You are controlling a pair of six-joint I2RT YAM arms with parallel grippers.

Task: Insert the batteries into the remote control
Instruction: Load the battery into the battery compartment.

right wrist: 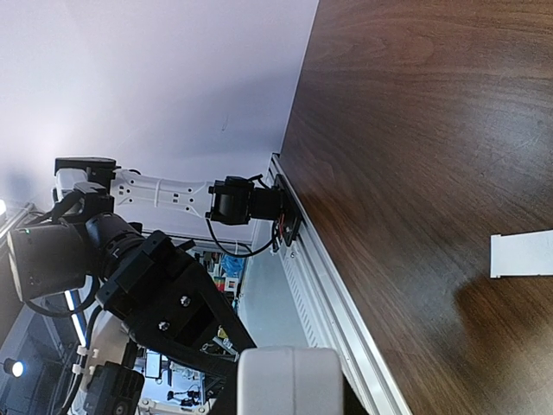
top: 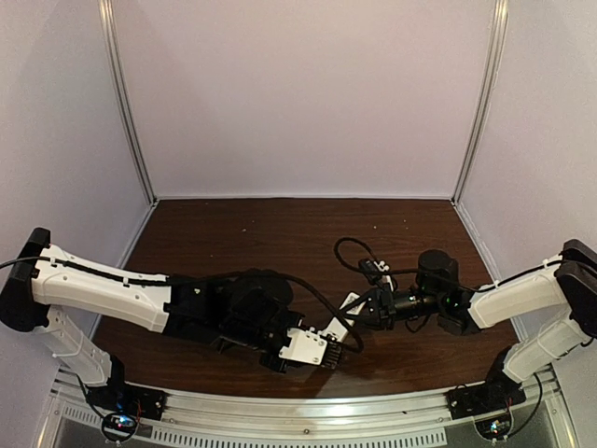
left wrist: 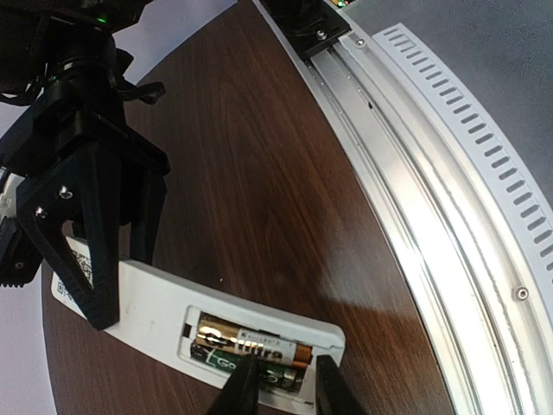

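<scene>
Batteries (left wrist: pixel 251 341) are apparently seated in the remote control (left wrist: pixel 155 298), which is clamped at nine o'clock by the right gripper (left wrist: pixel 121 290) — whether left gripper (left wrist: pixel 289 389) is opening, closing or still cannot be told; cover (right wrist: pixel 521 254) not yet fitted.

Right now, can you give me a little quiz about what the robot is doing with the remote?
1. True or false: both batteries lie in the remote control's recess.
2. Which end effector holds the remote control? A left, B right, C neither.
3. Fill in: the white cover piece lies on the ____.
Key: 1 true; 2 B, the right end effector; 3 table.
</scene>
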